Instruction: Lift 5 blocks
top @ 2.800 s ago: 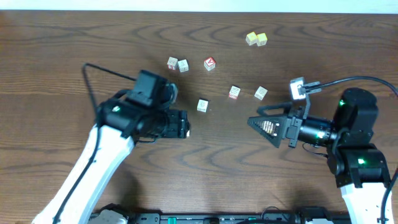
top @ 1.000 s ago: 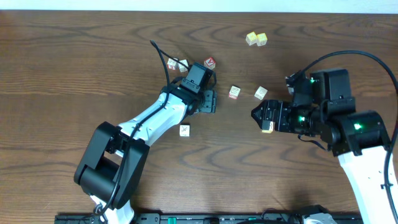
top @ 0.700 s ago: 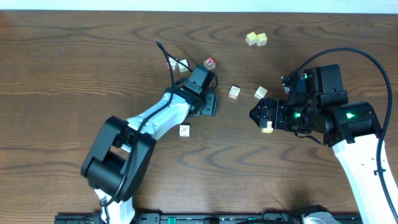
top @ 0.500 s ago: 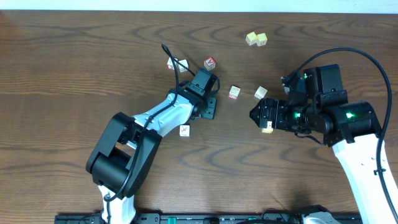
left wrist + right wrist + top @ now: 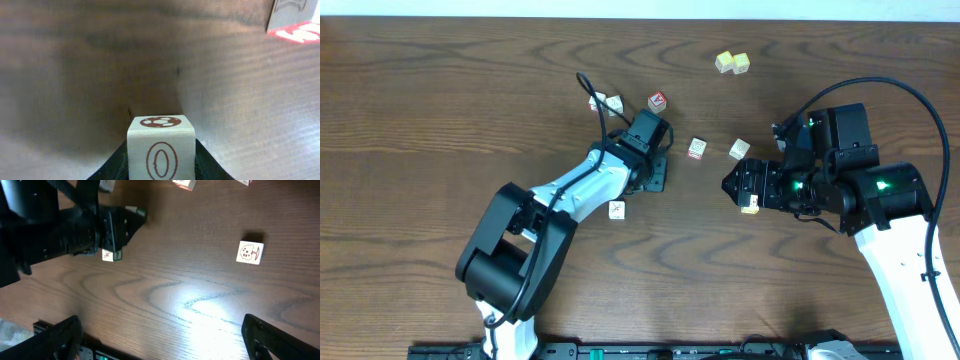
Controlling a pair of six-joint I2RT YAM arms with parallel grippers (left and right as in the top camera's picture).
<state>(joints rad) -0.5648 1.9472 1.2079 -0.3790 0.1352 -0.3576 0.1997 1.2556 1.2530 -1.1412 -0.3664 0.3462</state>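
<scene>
Across the surface (image 5: 420, 120), our left hand (image 5: 656, 170) reaches just to the near side of the red-faced cube (image 5: 658, 101) and clenches the O block (image 5: 161, 150) by two opposite faces, we judge to raise it straight; our right hand (image 5: 165, 340) hangs released, well right of that cube, near two more blocks (image 5: 739, 149)

Robotics lab bench. Cabled left arm (image 5: 575, 188) and right arm (image 5: 900, 255) work over a wood-grain table (image 5: 410, 110). Equipment rail (image 5: 650, 350) runs along the lower frame edge.
</scene>
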